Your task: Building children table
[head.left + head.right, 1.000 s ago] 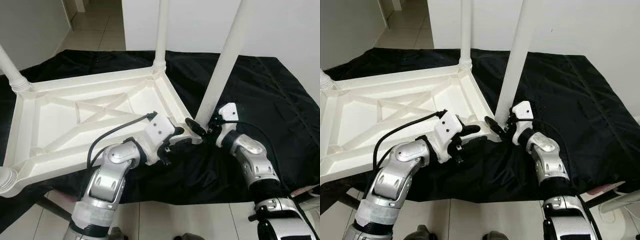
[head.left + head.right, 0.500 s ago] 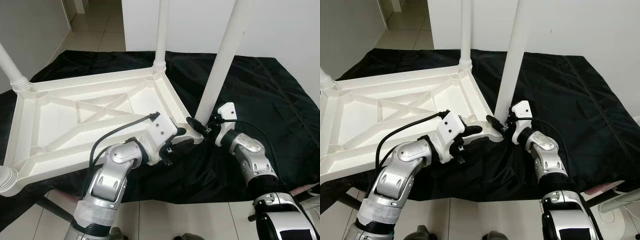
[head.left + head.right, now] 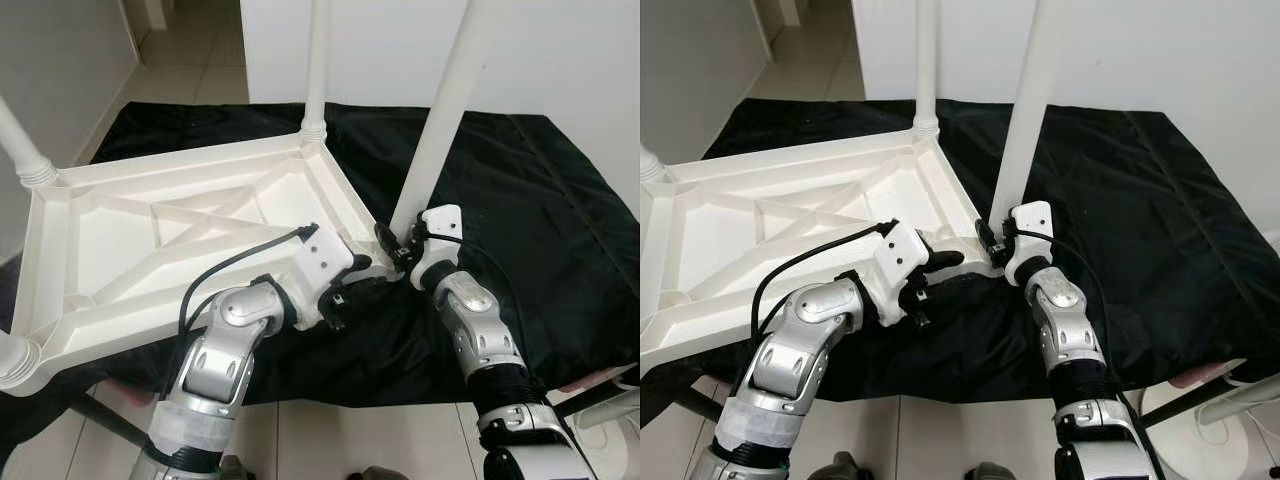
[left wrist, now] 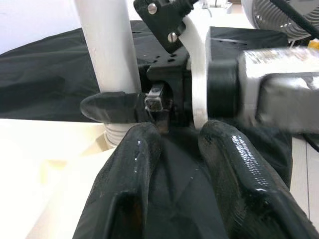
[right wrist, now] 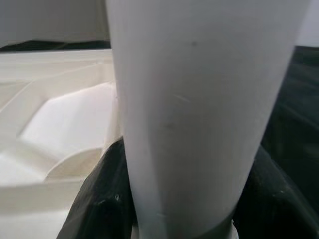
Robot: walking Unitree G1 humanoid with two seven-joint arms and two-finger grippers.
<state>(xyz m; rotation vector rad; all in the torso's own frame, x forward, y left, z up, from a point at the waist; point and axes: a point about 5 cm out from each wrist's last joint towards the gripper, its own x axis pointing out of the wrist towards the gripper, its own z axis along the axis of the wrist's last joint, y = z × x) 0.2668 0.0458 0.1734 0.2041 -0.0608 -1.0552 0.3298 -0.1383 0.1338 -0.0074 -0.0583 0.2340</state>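
A white plastic table (image 3: 180, 162) lies upside down on a black cloth. Its near right leg (image 3: 440, 130) stands at the corner closest to me, tilted slightly. My right gripper (image 3: 398, 245) is shut on the base of this leg; in the right wrist view the leg (image 5: 199, 99) sits between the black fingers (image 5: 97, 199). My left gripper (image 3: 360, 285) is open at the table's near right corner, just beside the leg's base. In the left wrist view its fingers (image 4: 132, 169) point at the leg (image 4: 107, 45) and the right gripper.
Another leg (image 3: 316, 70) stands at the far right corner, and two more (image 3: 20, 140) on the left side. The black cloth (image 3: 540, 200) spreads to the right up to a white wall. Tiled floor (image 3: 330, 440) lies in front of me.
My right arm has moved left and its gripper has closed in on the base of the leg. The left gripper has stayed at the table's corner.
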